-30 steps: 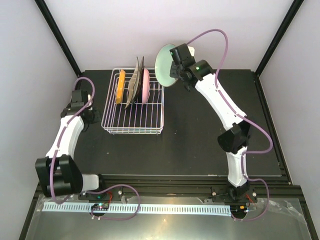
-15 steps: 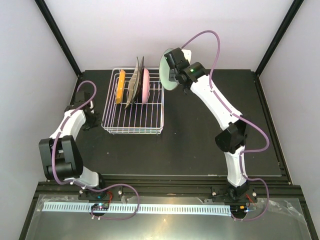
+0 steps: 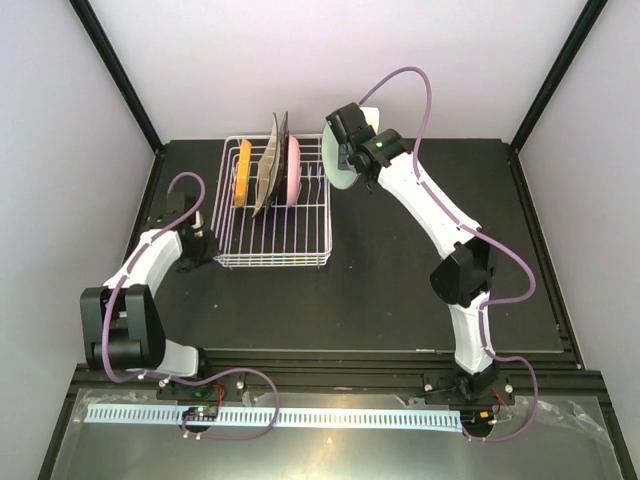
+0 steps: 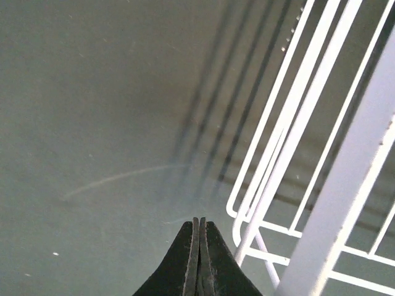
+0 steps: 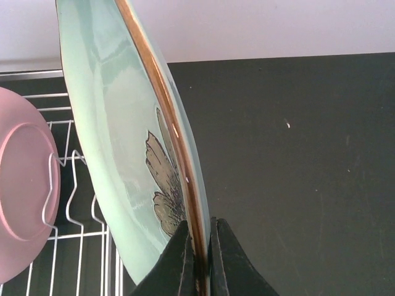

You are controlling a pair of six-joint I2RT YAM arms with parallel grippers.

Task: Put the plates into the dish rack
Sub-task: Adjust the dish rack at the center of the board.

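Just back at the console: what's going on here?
The right gripper is clamped on the rim of the pale green plate, holding it on edge at the right end of the dish rack, beside the pink plate. The orange plate also stands in the tines. The left gripper is shut and empty, low by the rack's near-left corner.

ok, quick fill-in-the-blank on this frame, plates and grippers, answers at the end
1. The right gripper is shut on the rim of the held plate, whose colour is pale ____.
2. The left gripper is ____ and empty, beside the dish rack.
3. In the rack, the nearest plate to the held one is ____.
4. The leftmost plate in the rack is ____.
Answers: green, shut, pink, orange.
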